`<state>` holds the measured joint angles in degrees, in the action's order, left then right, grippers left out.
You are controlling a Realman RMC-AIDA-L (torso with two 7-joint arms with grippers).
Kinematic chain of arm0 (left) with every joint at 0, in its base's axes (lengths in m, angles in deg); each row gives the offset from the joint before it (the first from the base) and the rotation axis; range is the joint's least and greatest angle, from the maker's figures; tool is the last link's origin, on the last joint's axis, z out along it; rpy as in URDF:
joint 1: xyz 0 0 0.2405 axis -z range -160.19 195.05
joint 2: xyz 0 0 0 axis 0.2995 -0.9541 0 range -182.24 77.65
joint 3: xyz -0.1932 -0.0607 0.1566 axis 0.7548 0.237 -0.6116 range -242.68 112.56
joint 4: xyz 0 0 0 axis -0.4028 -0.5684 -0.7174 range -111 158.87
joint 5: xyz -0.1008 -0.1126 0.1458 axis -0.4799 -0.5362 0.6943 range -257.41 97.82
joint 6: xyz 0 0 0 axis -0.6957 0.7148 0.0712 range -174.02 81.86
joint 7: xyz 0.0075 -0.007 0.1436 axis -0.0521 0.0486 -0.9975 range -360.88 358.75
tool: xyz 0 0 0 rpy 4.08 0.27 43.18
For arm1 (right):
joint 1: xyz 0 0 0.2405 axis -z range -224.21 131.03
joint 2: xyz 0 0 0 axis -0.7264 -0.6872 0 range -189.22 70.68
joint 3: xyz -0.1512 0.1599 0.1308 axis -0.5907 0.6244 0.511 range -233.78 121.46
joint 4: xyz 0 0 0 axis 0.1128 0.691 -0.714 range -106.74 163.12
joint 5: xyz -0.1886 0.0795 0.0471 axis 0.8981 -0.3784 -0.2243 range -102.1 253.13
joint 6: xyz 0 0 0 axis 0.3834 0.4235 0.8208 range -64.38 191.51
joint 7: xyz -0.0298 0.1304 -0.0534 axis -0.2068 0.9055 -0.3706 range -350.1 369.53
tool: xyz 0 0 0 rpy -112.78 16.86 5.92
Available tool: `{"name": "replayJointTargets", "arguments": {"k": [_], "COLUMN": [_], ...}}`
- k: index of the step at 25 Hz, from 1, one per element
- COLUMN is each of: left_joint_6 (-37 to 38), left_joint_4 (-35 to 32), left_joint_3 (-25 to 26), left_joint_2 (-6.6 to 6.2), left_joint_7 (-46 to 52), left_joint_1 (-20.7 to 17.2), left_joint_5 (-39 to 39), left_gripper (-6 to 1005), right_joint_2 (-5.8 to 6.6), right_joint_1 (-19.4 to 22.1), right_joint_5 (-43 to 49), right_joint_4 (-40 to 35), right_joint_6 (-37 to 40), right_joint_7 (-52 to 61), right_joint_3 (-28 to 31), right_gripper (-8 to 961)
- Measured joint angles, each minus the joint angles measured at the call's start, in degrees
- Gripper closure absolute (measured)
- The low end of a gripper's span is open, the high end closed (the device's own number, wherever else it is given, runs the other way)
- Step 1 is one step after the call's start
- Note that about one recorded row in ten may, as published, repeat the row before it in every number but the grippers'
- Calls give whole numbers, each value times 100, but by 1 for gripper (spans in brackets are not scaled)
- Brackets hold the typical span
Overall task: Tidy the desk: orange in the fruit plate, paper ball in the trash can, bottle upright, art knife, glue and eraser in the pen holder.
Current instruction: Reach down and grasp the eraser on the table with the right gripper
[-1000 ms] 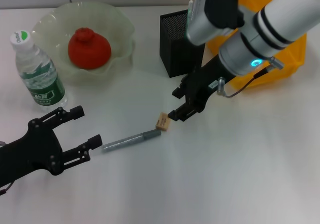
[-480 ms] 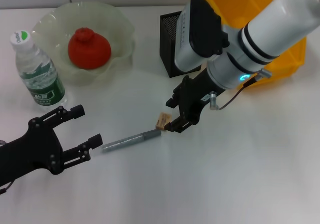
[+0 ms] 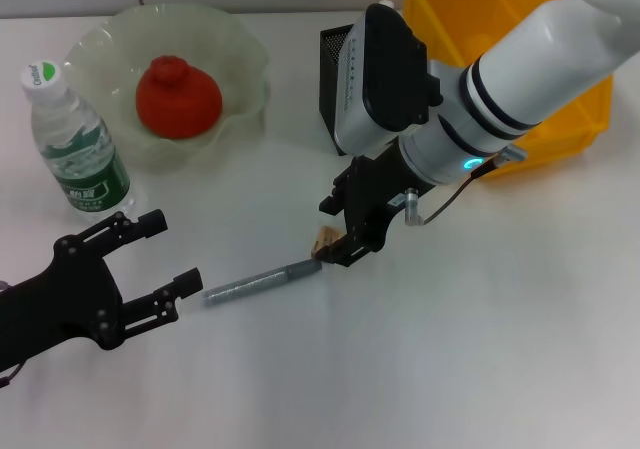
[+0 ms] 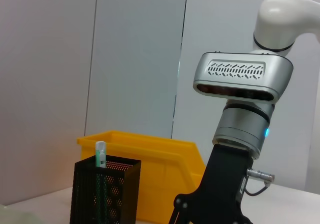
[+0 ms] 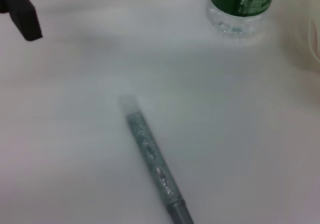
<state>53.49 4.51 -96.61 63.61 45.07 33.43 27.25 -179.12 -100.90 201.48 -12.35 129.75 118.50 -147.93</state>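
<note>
Black fingers of the right gripper (image 3: 333, 246) sit spread around the tan eraser (image 3: 323, 238), which lies on the table (image 3: 480, 349) touching the art knife (image 3: 262, 280); left gripper (image 3: 165, 257) hovers near-left, fingers spread, holding nothing; glue (image 4: 100, 159) stands in the pen holder (image 3: 345, 89), beside the trash can (image 3: 500, 9).

Tan eraser (image 3: 324, 237) beside art knife (image 3: 262, 281)

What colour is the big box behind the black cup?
Bright yellow. The trash can shows best in the left wrist view, behind the black mesh pen holder.
</note>
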Motion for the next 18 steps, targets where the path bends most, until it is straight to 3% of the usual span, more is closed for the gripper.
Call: {"name": "replayJointTargets", "arguments": {"k": [18], "left_joint_6": [11], "left_joint_4": [0], "left_joint_3": [0], "left_joint_2": [-7], "left_joint_7": [14], "left_joint_1": [0], "left_joint_5": [0], "left_gripper": [200], "right_joint_2": [-3], "right_joint_1": [63], "right_joint_5": [-90], "right_joint_4": [80], "right_joint_6": [-285], "right_joint_7": [-59], "right_joint_3": [-255], "right_gripper": [330]}}
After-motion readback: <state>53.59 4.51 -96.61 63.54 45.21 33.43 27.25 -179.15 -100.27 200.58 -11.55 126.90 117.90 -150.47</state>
